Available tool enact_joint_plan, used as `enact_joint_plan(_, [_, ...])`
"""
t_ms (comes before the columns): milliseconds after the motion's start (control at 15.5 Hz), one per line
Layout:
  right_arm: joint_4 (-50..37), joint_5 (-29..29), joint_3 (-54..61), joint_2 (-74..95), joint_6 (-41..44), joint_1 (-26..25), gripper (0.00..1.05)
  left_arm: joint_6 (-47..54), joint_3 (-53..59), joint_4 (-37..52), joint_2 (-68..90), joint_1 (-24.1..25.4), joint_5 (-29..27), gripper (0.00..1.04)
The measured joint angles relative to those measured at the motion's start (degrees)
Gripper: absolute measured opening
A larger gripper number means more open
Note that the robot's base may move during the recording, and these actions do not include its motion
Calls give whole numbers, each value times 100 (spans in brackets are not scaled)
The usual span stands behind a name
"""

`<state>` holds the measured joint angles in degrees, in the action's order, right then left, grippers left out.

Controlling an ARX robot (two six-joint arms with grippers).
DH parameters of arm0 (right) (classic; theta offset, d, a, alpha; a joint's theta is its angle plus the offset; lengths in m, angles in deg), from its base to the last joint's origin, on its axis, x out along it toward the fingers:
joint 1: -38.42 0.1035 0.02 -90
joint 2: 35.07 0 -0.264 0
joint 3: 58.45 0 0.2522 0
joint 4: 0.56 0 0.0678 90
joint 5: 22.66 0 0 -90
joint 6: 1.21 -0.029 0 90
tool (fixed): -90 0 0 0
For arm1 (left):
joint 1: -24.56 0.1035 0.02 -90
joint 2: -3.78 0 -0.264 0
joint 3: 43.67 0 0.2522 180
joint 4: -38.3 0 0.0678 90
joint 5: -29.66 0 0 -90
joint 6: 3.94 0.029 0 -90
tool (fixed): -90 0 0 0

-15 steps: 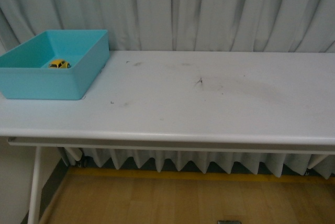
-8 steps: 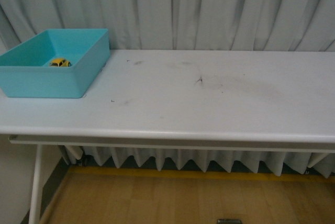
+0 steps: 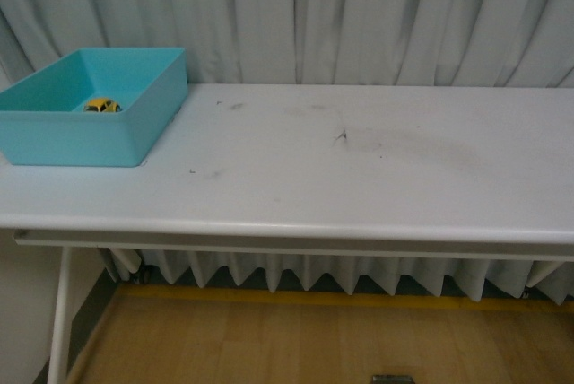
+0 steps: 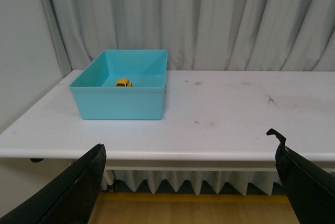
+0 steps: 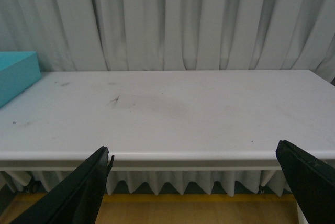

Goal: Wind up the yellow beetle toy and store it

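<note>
The yellow beetle toy (image 3: pixel 102 106) lies inside the turquoise bin (image 3: pixel 81 142) at the table's far left; the left wrist view also shows the toy (image 4: pixel 123 83) in the bin (image 4: pixel 121 103). My left gripper (image 4: pixel 191 182) is open, held back off the table's front edge, well short of the bin. My right gripper (image 5: pixel 193 185) is open too, off the front edge further right, with only a corner of the bin (image 5: pixel 15 77) in its view. Neither arm appears in the front view.
The white table (image 3: pixel 359 178) carries a few dark scuff marks (image 3: pixel 342 138). Grey curtains (image 3: pixel 359 16) hang behind it. Below the front edge are wooden floor (image 3: pixel 296 344) and a white table leg (image 3: pixel 61 321).
The front view has shifted slightly, so the bin and table sit a little higher in the picture. The toy stays in the bin.
</note>
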<state>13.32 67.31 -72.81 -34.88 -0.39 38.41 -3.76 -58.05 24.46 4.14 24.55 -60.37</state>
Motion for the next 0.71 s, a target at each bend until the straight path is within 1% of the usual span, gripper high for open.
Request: enact_joint_plan(712, [4,4,0,0,0,0,98,-4,0,-11,0,0,-2,98])
